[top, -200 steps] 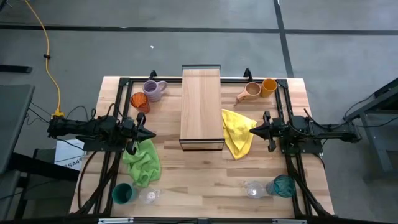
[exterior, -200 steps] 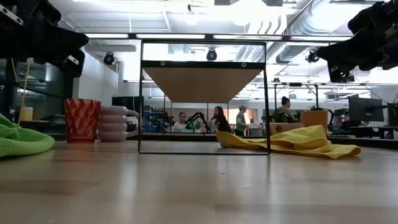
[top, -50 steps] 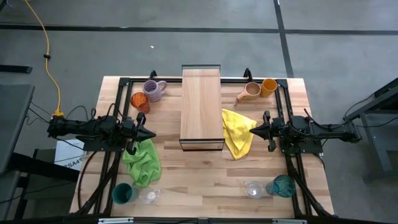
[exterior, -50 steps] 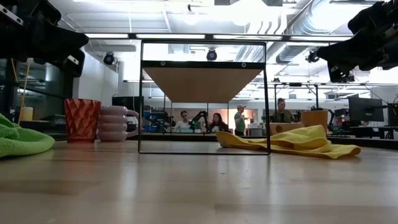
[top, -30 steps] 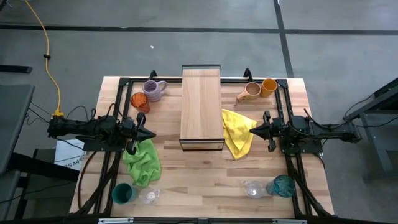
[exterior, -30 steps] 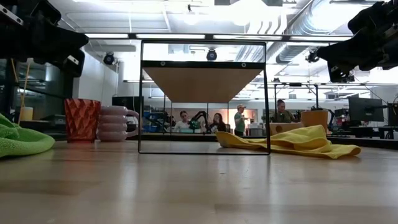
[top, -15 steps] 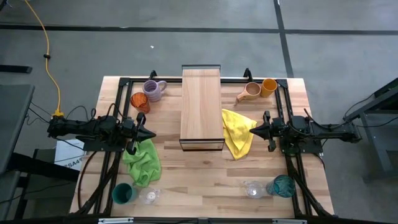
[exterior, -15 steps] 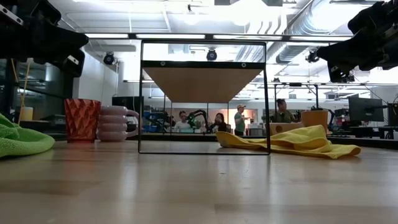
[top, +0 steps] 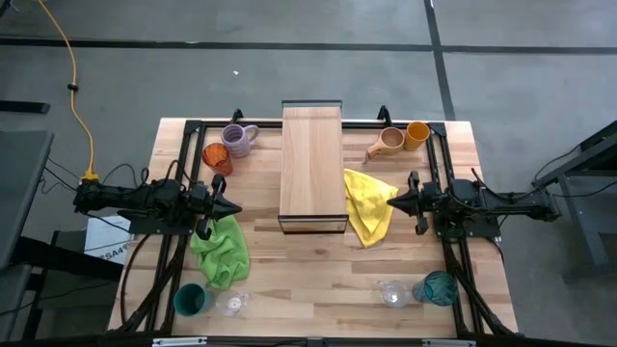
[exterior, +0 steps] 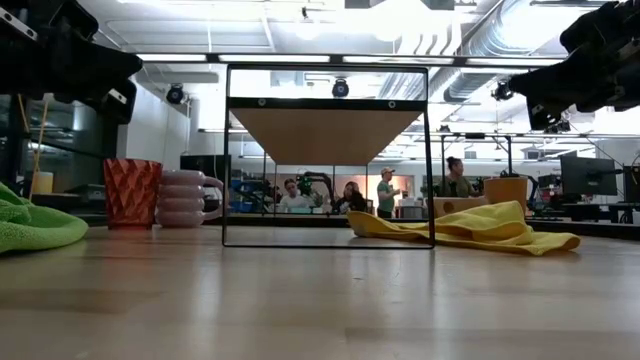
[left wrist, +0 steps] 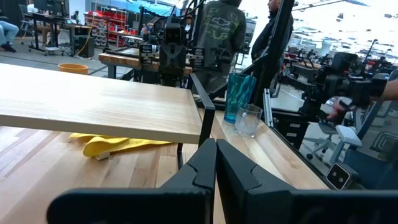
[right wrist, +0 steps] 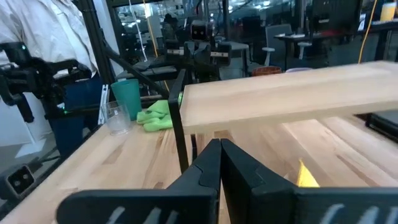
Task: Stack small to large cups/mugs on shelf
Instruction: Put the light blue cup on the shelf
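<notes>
With the wooden shelf bare and cups scattered at the worktop's corners, both clenched, empty tools, left tool and right tool, should probably release wide over a small clear glass first.

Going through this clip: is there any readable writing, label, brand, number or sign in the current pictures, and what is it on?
No text can be read for certain.
White sheet or carton on the floor under the left arm: dark print, too small to read.
Back of a person's dark hoodie in the left wrist view: pale emblem with lettering, too blurred to read.
Shelf: no print visible.
</notes>
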You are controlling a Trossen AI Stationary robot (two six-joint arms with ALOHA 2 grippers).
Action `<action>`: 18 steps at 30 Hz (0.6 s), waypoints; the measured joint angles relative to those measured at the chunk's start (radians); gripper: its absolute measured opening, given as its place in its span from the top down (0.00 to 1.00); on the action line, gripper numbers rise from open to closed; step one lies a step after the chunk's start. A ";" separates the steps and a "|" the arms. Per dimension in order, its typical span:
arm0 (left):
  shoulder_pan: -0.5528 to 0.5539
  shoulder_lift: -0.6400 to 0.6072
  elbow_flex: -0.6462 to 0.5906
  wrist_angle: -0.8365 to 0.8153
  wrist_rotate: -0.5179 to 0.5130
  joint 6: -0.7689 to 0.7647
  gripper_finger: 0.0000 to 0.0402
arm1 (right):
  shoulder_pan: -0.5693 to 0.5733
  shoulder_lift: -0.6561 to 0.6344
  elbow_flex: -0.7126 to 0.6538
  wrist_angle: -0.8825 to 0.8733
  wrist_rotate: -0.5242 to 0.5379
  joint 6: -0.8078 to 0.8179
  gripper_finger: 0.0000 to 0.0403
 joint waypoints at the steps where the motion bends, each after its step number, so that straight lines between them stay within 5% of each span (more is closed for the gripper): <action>1: 0.000 0.000 0.000 0.000 0.000 0.000 1.00 | 0.000 0.000 0.000 0.032 0.000 0.026 1.00; 6: 0.000 0.000 0.000 0.000 0.000 0.000 1.00 | 0.002 -0.001 0.000 0.306 0.012 0.277 1.00; 13: 0.000 0.000 0.000 0.000 0.000 0.000 1.00 | -0.006 0.007 0.008 0.702 0.169 0.302 1.00; 18: 0.000 0.000 0.000 0.000 0.000 0.000 1.00 | -0.022 0.081 0.171 0.517 0.280 0.228 0.93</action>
